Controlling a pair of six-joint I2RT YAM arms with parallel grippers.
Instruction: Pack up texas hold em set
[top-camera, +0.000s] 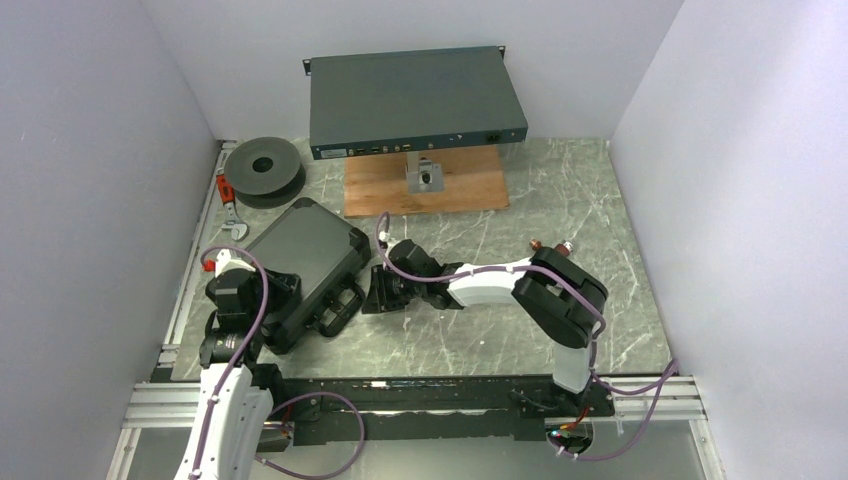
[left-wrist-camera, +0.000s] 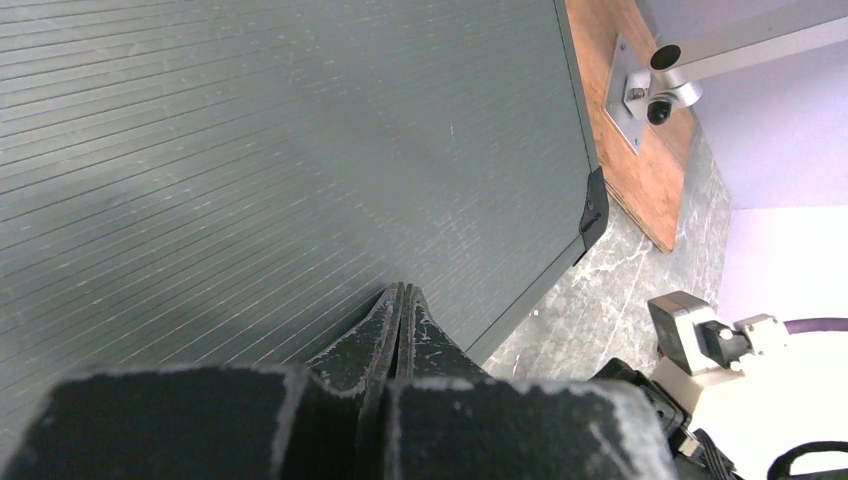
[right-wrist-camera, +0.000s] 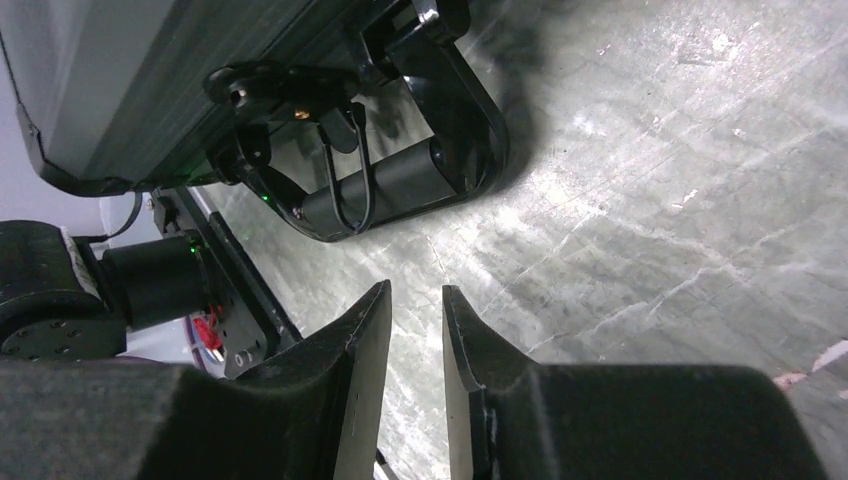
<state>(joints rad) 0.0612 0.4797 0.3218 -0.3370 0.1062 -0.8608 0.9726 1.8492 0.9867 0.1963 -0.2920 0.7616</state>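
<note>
Briefcase (top-camera: 300, 262) sits closed on the left side of the marble table (top-camera: 570, 230), flat, at an angle, ribbed lid up. Contents are hidden. Its handle (right-wrist-camera: 400, 180) sticks out of the near-right edge and lies on the tabletop.

Left gripper (left-wrist-camera: 400, 300): fingers clenched together with nothing between them, tips right at the lid near its edge. Can't tell if they touch it.

Right gripper (right-wrist-camera: 415, 290): narrow gap between the fingers, nothing in it. It's low over the table just beside the handle, not touching it.

Grey metal box (top-camera: 415, 100) sits raised over the wooden board (top-camera: 430, 190) at the back, well apart from the case. Its front-panel markings are too small to read. Black spool (top-camera: 262, 168) is in the back-left corner. No writing is legible on the case.
</note>
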